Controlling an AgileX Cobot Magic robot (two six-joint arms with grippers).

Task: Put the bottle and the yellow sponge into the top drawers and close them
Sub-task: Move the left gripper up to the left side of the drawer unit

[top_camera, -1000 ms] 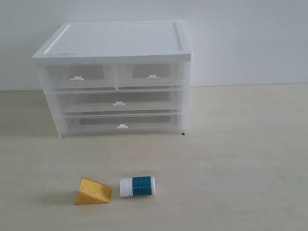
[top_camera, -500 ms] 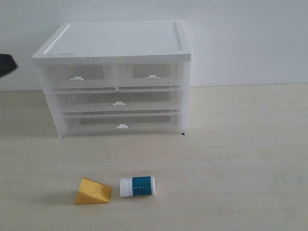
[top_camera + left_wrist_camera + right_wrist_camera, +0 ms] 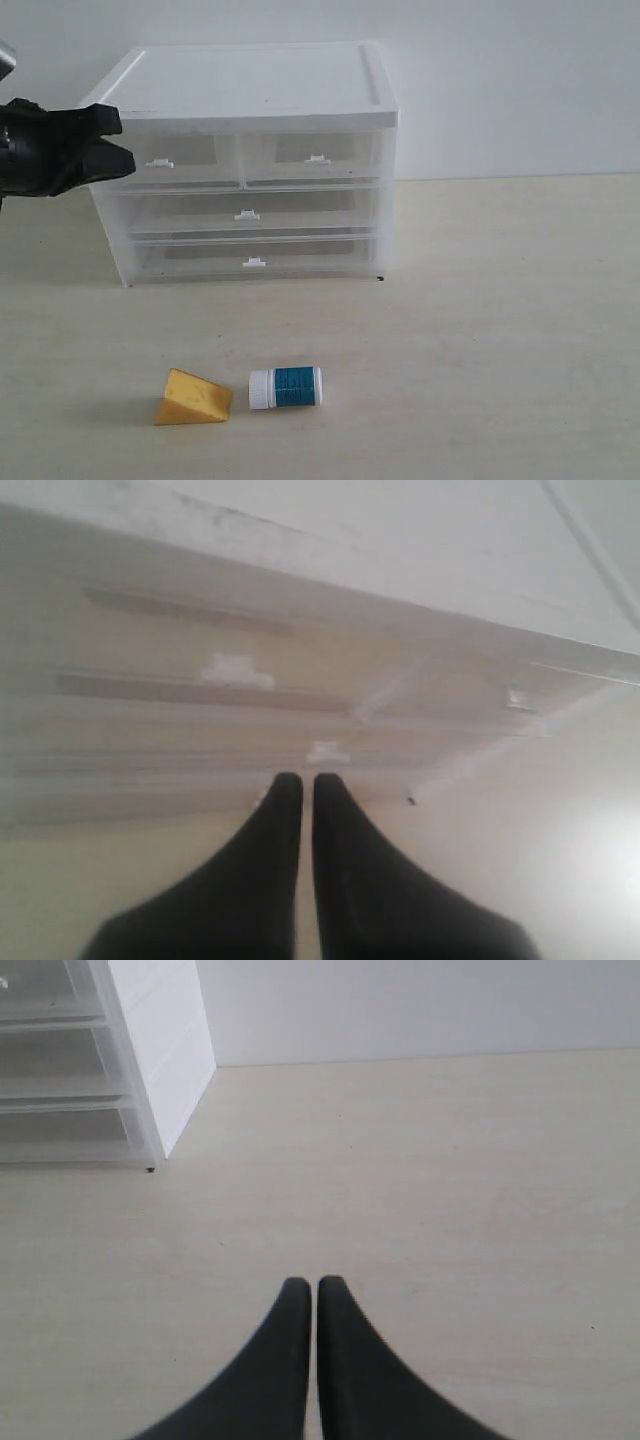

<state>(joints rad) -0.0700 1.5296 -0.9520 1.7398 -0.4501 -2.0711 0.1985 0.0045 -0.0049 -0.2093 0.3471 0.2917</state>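
Bottle (image 3: 286,386) beside yellow sponge (image 3: 193,398) (not touching); left hand (image 3: 300,778) narrow, by top drawers (image 3: 200,165)

In the exterior view we are seeing only the tip of the left gripper (image 3: 116,140). The picture's edge is cutting off its arm, and it is covering the left corner of the cabinet (image 3: 250,90). In the left wrist view the top drawers (image 3: 235,670) are showing only as blur. The print on the bottle (image 3: 286,387) is proving too small for us to read.
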